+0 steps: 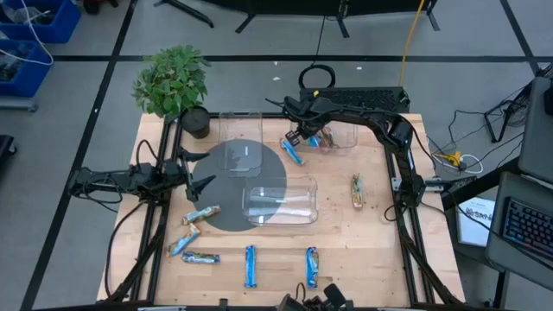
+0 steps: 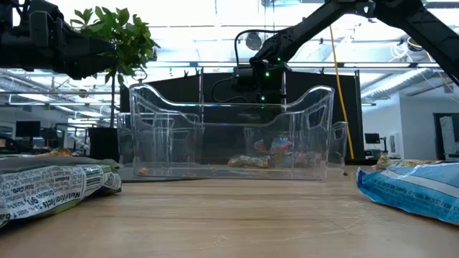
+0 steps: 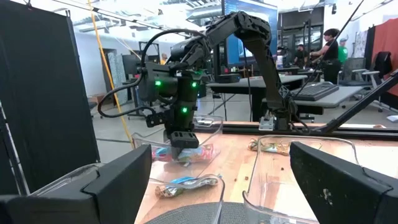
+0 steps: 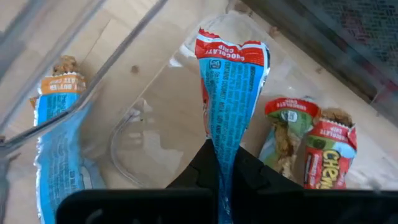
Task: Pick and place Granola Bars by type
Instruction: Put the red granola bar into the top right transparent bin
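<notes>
The right gripper (image 4: 225, 163), jaws clamped on a red-and-blue chocolate-chip granola bar (image 4: 229, 93), hangs over the far-right clear bin (image 1: 339, 139). The bar's long axis points down at the red-green bars (image 4: 309, 146) already inside. The left gripper (image 1: 197, 181) waits open, well left.

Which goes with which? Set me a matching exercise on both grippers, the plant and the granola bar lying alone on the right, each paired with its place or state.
Things:
1. right gripper
2. left gripper
3. potted plant
4. lone granola bar

Places or states:
A. at the far left corner of the table
B. fingers open, empty, at the left edge of the dark round mat
C. lying on bare wood, right of the near clear bin
D. fingers shut on a chocolate chip granola bar

Pairs: 1-D, 2-B, 3-A, 4-C
</notes>
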You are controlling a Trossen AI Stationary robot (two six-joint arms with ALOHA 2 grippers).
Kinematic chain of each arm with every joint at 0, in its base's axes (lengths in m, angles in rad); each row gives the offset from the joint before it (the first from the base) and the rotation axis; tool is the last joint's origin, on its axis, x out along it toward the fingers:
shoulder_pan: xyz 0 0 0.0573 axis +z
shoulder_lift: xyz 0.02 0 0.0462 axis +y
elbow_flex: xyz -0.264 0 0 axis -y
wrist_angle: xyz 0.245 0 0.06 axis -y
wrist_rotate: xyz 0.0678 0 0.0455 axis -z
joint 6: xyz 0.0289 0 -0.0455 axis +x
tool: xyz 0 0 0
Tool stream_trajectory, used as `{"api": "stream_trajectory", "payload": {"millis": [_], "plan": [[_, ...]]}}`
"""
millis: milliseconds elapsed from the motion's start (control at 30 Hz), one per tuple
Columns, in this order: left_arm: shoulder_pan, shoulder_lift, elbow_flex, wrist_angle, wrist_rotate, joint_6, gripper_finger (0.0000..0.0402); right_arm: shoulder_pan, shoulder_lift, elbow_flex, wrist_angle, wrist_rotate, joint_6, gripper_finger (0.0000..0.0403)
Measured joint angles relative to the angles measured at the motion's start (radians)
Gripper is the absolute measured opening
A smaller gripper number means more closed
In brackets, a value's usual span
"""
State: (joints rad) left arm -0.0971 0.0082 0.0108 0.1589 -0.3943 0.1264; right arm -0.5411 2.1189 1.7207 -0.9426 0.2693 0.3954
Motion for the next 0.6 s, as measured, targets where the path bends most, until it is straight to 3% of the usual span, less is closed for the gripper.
{"api": "stream_trajectory", "payload": {"millis": [267,400,600], "plan": [[0.0,0.0,0.0,0.0,0.0,0.0,0.0379,-0.002,-0.002,-0.001,0.003,0.0,-0.016,0.0008],[0.0,0.0,0.0,0.0,0.0,0.0,0.0379,-0.019,0.002,-0.004,0.003,-0.109,-0.044,0.0034],[0.0,0.0,0.0,0.0,0.0,0.0,0.0379,-0.032,0.002,-0.004,0.003,-0.117,-0.035,0.008]]}}
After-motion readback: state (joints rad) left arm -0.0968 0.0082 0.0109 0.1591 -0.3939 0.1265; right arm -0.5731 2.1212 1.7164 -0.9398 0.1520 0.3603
